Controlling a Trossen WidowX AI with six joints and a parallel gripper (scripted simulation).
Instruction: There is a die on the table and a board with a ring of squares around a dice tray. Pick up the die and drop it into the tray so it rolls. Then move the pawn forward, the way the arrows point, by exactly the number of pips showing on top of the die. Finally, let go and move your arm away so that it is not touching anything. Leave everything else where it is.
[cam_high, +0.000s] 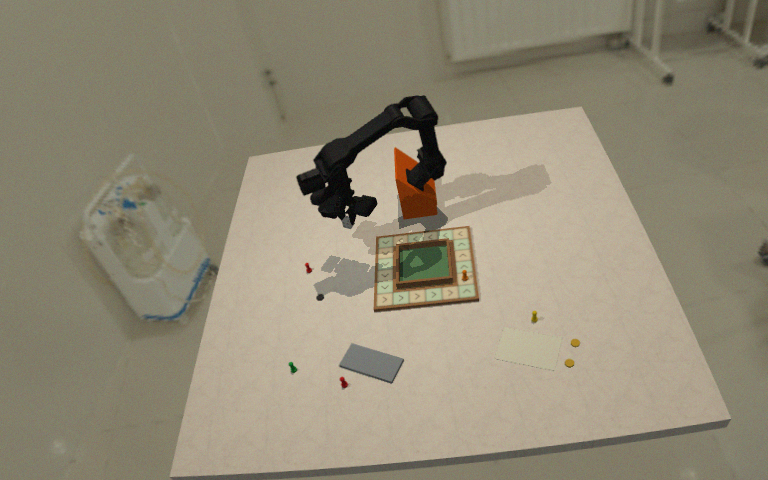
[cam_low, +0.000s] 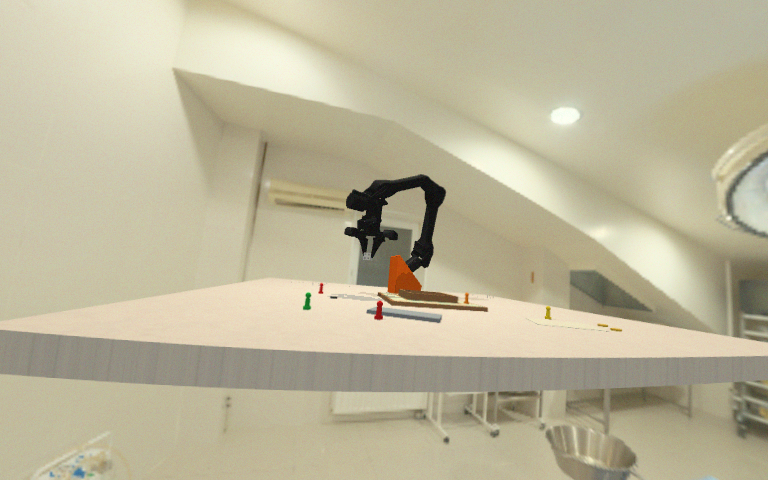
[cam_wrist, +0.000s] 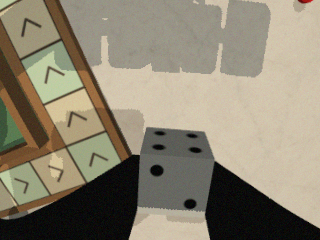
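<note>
The gripper (cam_high: 348, 219) (cam_low: 367, 254) (cam_wrist: 175, 167) is shut on the grey-white die (cam_high: 347, 224) (cam_low: 367, 256) (cam_wrist: 175, 182), high above the table, left of the board. In the wrist view the die shows a four-pip face and a two-pip face. The board (cam_high: 417, 296) (cam_low: 447, 306) (cam_wrist: 75, 120) has arrows running up its right column, left along the top, down the left column and right along the bottom. The tray (cam_high: 424, 282) (cam_low: 427, 296) in its middle holds nothing. The orange pawn (cam_high: 464, 275) (cam_low: 466, 298) stands in the right column, one square above the bottom-right corner.
Red pawns (cam_high: 308, 268) (cam_high: 343, 382), a green pawn (cam_high: 292, 367), a yellow pawn (cam_high: 534, 316), a dark disc (cam_high: 320, 297), a grey slab (cam_high: 371, 362), a pale sheet (cam_high: 528, 348) and yellow discs (cam_high: 575, 343) (cam_high: 569, 363) lie around. The orange arm mount (cam_high: 419, 202) stands behind the board.
</note>
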